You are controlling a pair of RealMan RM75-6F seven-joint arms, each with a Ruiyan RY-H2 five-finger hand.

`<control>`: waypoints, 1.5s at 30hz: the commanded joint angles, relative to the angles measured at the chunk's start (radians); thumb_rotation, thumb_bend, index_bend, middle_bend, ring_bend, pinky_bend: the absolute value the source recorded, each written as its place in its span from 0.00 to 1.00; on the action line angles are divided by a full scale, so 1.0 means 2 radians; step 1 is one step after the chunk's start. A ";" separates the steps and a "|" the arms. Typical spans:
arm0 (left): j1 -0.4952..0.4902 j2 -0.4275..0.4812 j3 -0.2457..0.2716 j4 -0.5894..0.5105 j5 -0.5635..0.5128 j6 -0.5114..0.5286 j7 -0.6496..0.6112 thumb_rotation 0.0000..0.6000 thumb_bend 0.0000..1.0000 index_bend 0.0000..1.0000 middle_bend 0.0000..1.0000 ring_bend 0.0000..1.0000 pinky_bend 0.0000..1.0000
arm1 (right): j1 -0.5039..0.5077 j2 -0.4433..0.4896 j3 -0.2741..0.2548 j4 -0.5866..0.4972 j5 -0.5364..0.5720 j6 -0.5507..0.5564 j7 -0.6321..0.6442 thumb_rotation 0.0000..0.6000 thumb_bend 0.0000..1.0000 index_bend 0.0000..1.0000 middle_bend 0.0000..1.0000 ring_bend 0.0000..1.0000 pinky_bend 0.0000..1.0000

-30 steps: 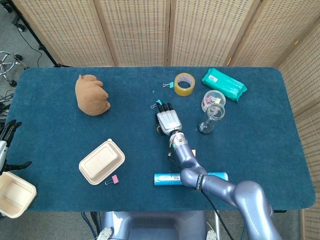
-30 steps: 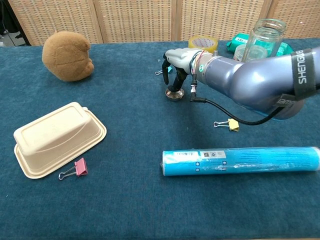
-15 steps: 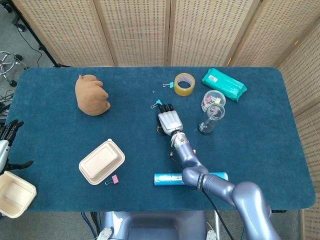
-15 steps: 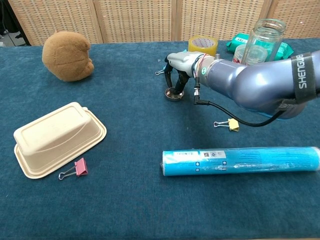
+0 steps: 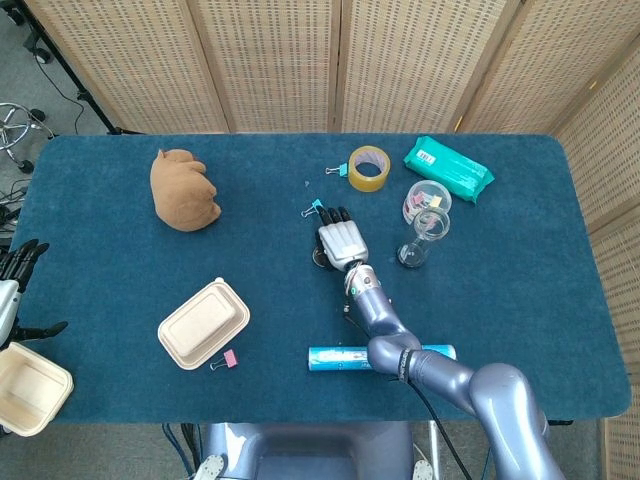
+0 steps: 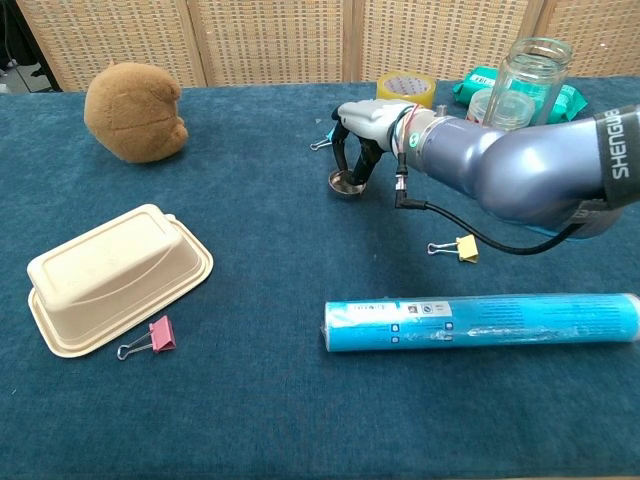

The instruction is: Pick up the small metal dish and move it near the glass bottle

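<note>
The head view looks steeply down from high above the near edge, taking in the whole table (image 5: 120,250) and the screens behind it. The chest view sits low and close at that edge, facing across. Both share the right hand (image 5: 341,243) (image 6: 372,122), the tape (image 5: 368,167) (image 6: 405,88) beyond its fingers and the tube (image 5: 340,356) (image 6: 480,321) nearer the camera.

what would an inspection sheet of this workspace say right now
surface: table under dark blue cloth
job's things: small metal dish in right hand's fingers, lift unclear; glass bottle upright, to its right
clutter: brown plush toy, takeout box, pink binder clip, yellow binder clip, blue tube, tape roll, green wipes pack, clear jar
hands: right hand pinches the dish; left hand over the table's left edge, fingers apart, holds nothing
cables: black cable along right arm
surroundings: wicker screens behind; second takeout box at table's near left corner
</note>
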 commanded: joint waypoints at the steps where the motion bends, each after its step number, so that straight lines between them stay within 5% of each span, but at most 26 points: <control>1: 0.000 0.000 0.001 -0.001 0.001 0.000 0.001 1.00 0.00 0.00 0.00 0.00 0.00 | -0.005 0.011 -0.001 -0.018 -0.007 0.011 -0.001 1.00 0.61 0.63 0.00 0.00 0.00; 21: 0.001 -0.005 0.007 -0.010 0.013 0.008 0.022 1.00 0.00 0.00 0.00 0.00 0.00 | -0.052 0.237 0.034 -0.317 -0.002 0.122 -0.063 1.00 0.62 0.65 0.00 0.00 0.00; 45: -0.011 -0.006 -0.002 -0.015 0.017 0.005 0.013 1.00 0.00 0.00 0.00 0.00 0.00 | -0.131 0.395 -0.028 -0.386 0.009 0.164 -0.073 1.00 0.63 0.66 0.00 0.00 0.00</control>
